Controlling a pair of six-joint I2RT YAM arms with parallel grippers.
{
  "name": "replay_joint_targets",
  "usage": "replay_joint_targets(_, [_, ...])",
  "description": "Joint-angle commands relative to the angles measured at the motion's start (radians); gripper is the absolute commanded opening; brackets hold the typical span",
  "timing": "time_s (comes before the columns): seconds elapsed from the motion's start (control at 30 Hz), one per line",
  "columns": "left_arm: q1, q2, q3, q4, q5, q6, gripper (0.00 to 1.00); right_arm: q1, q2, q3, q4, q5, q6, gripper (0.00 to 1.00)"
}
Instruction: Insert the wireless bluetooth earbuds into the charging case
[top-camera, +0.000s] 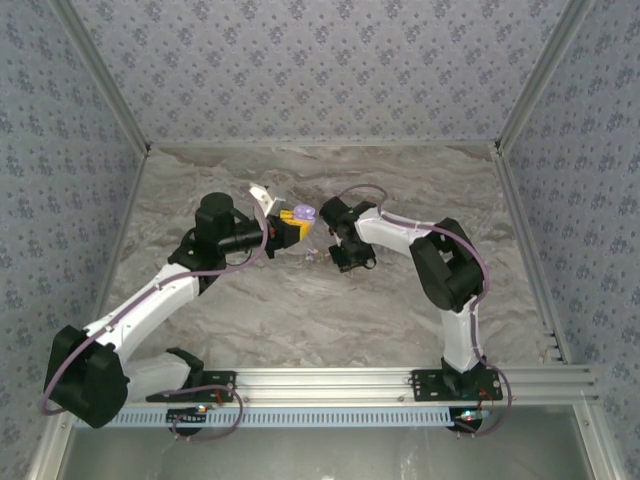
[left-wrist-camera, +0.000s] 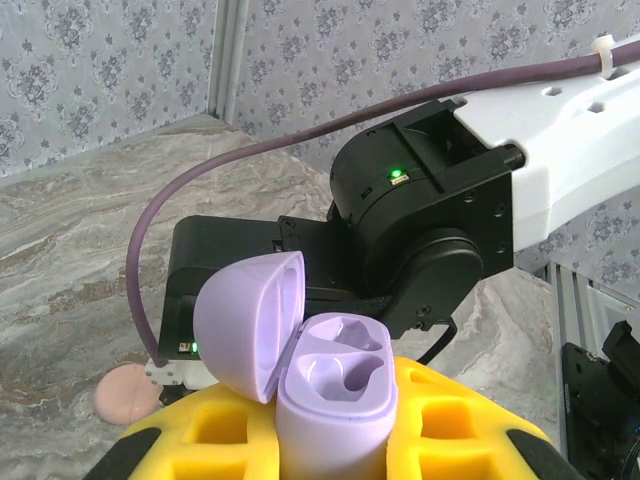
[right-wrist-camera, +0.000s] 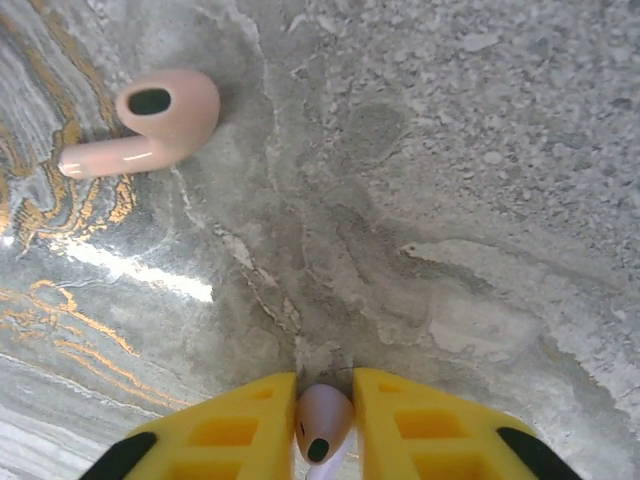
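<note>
In the left wrist view a lilac charging case (left-wrist-camera: 335, 400) stands upright between yellow fingers (left-wrist-camera: 450, 420), and my left gripper (left-wrist-camera: 335, 430) is shut on it. Its lid (left-wrist-camera: 245, 325) is swung open to the left, and both sockets are empty. From above, the case (top-camera: 303, 213) sits at mid-table, held by my left gripper (top-camera: 295, 225). My right gripper (right-wrist-camera: 325, 420) points down at the table, opening around one pale pinkish earbud (right-wrist-camera: 323, 418). The other earbud (right-wrist-camera: 165, 115) lies loose on the marble to its upper left. The right gripper (top-camera: 345, 258) is just right of the case.
The marbled table (top-camera: 300, 310) is walled by patterned panels, with an aluminium rail (top-camera: 400, 380) along the near edge. A pink disc-like shape (left-wrist-camera: 125, 392) lies on the table below the right arm's black wrist (left-wrist-camera: 420, 230), which hangs close behind the case.
</note>
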Motion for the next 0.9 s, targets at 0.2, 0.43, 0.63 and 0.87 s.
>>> replay_joint_targets(0.2, [-0.007, -0.026, 0.002, 0.007, -0.007, 0.018, 0.01, -0.036, 0.013, 0.018, -0.065, -0.012, 0.039, 0.45])
replay_joint_targets(0.43, [-0.006, -0.025, 0.002, 0.008, -0.008, 0.021, 0.01, -0.017, 0.019, 0.014, -0.049, -0.049, 0.151, 0.37])
replay_joint_targets(0.63, [-0.006, -0.025, 0.005, 0.005, -0.007, 0.022, 0.01, 0.000, 0.042, 0.035, -0.079, -0.013, 0.180, 0.32])
replay_joint_targets(0.87, [-0.007, -0.025, 0.004, 0.005, -0.006, 0.023, 0.01, 0.019, 0.051, 0.052, -0.102, -0.016, 0.174, 0.32])
